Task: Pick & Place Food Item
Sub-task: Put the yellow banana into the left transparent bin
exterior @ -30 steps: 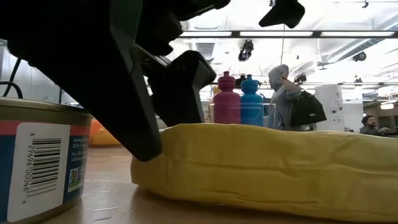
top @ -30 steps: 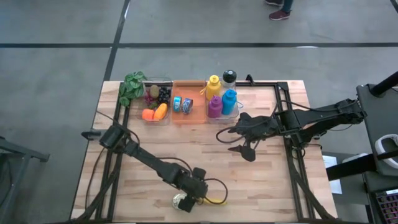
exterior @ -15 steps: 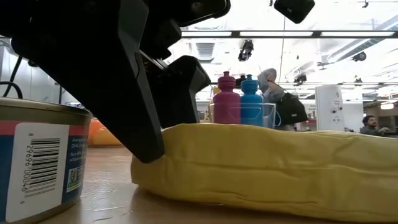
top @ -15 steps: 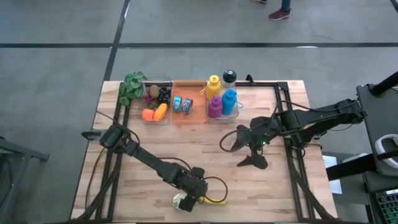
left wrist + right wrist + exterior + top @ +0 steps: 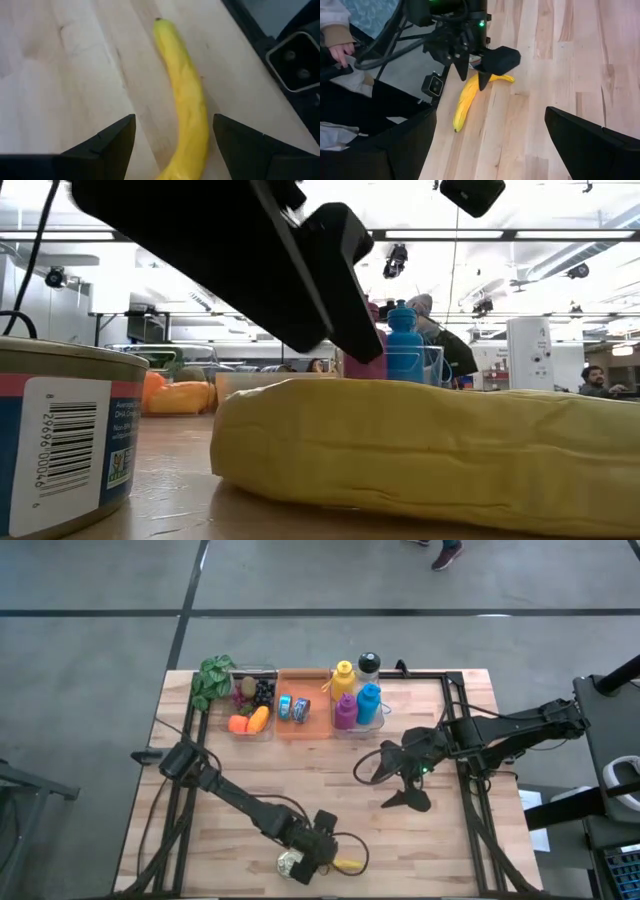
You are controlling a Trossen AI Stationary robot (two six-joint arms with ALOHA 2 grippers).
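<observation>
A yellow banana (image 5: 347, 864) lies on its side on the wooden table near the front edge, seen close in the low view (image 5: 420, 440). My left gripper (image 5: 174, 142) hangs open just above the banana (image 5: 187, 95), one finger on either side of it, touching nothing. A labelled tin can (image 5: 290, 863) stands on its base to the left of the banana. My right gripper (image 5: 395, 780) waits open over the table's right middle, high above the wood.
Along the far edge stand a leafy green (image 5: 212, 680), a clear bin of fruit (image 5: 250, 705), an orange tray with cans (image 5: 303, 710) and a clear bin of bottles (image 5: 355, 700). A black camera block (image 5: 295, 65) sits at the front edge. Bare wood lies mid-table.
My left gripper has risen from table level beside the banana's end until it stands above it; the banana and the can have stayed where they lay. My right gripper has swung round at the wrist, toward the table's near edge, and stays open.
</observation>
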